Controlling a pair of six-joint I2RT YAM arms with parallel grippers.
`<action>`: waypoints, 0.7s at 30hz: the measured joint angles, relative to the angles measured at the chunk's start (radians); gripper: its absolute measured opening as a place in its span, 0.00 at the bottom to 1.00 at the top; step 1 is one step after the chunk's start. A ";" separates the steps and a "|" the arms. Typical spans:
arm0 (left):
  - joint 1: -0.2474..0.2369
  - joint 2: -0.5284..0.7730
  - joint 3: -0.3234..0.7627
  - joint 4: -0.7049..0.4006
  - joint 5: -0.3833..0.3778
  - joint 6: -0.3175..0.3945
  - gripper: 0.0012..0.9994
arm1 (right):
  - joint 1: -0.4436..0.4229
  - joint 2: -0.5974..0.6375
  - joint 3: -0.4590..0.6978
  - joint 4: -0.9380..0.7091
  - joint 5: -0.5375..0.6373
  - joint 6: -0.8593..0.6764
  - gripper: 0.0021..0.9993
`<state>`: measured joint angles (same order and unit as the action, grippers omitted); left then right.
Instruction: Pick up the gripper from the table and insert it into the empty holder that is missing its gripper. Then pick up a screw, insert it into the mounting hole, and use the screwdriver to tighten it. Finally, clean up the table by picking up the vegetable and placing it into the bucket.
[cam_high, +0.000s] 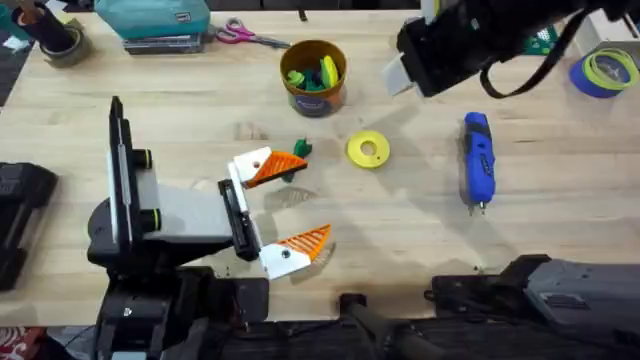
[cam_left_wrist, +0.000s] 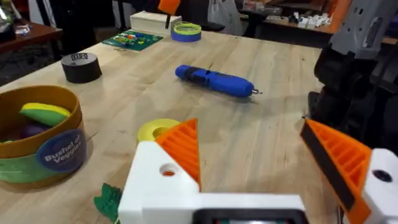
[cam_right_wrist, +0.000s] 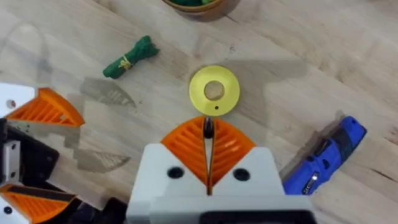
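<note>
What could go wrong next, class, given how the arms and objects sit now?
1. The vegetable lies right beside the left gripper's upper finger; a move could knock it away.
2. The right gripper is shut above the yellow ring; it might grab that instead.
3. The screwdriver could roll if nudged.

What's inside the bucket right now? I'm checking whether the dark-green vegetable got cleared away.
The bucket holds yellow, green and blue toy pieces; anything beneath them is covered. The vegetable lies on the table.
</note>
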<state>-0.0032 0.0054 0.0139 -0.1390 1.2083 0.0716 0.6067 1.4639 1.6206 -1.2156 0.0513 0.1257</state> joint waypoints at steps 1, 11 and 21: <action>0.000 0.000 0.000 0.000 0.000 0.000 0.99 | 0.002 0.000 0.002 0.000 -0.002 -0.005 0.00; 0.000 0.000 0.000 0.000 0.000 0.000 0.99 | 0.086 0.080 0.154 -0.003 -0.015 -0.086 0.00; 0.000 0.000 0.000 0.000 0.000 0.000 0.99 | 0.236 0.163 0.231 0.010 -0.016 -0.161 0.00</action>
<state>-0.0032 0.0051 0.0139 -0.1390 1.2083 0.0719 0.8423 1.6273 1.8511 -1.2060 0.0349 -0.0352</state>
